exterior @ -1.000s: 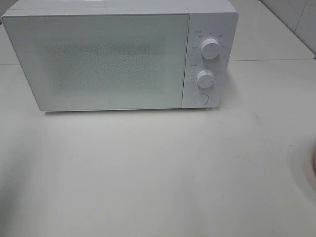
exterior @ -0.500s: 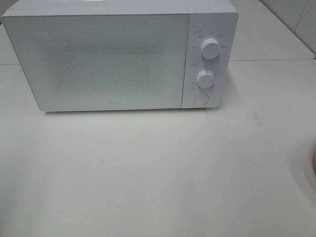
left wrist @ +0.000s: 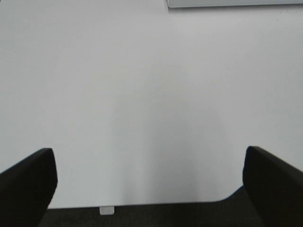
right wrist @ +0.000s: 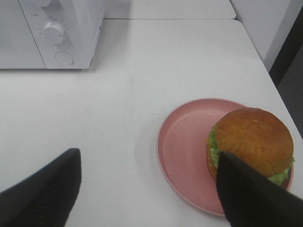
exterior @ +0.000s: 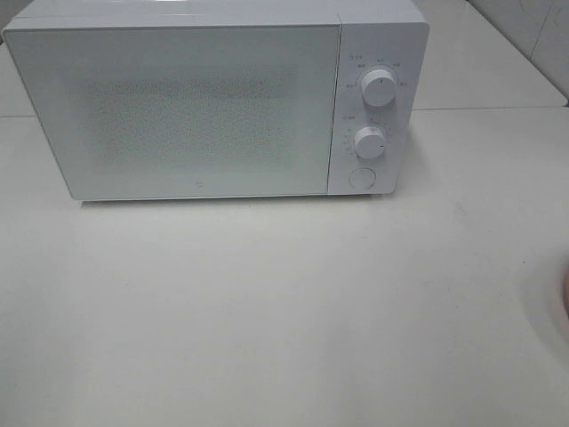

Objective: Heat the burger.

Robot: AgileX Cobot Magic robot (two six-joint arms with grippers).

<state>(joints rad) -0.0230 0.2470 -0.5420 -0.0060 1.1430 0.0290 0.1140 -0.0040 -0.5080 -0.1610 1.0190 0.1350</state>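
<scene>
While the microwave (exterior: 218, 102) is sitting door-shut at the back of the white table (exterior: 284, 311), neither arm is showing in the high view; only a sliver of the pink plate (exterior: 565, 294) is peeking in at that view's right edge.

Left gripper (left wrist: 149, 182): hanging well above bare tabletop, camera looking forward along the surface, the microwave's lower edge (left wrist: 234, 3) just showing far ahead. Its two dark fingers (left wrist: 26, 184) are sitting at opposite sides of the frame, spread as wide as they go, nothing between them and nothing held.

Right gripper (right wrist: 147, 189): hovering above the table on the right side, angled down and forward, the microwave's control panel with a knob (right wrist: 53, 32) and a round button (right wrist: 64, 57) showing well ahead. Fingers (right wrist: 45, 191) are standing wide apart, gripping nothing. One finger is over bare table, the other is overlapping the near side of the burger in this view; can't tell whether it's touching the bun or just hanging above it.

Burger (right wrist: 253, 139): sitting upright on the plate (right wrist: 182, 146), pushed toward the rim on the side away from the microwave, so most of the plate's other half is showing bare. Golden-brown bun on top, green lettuce sticking out underneath. Plate is lying flat near the table's right edge, well apart from the microwave.
</scene>
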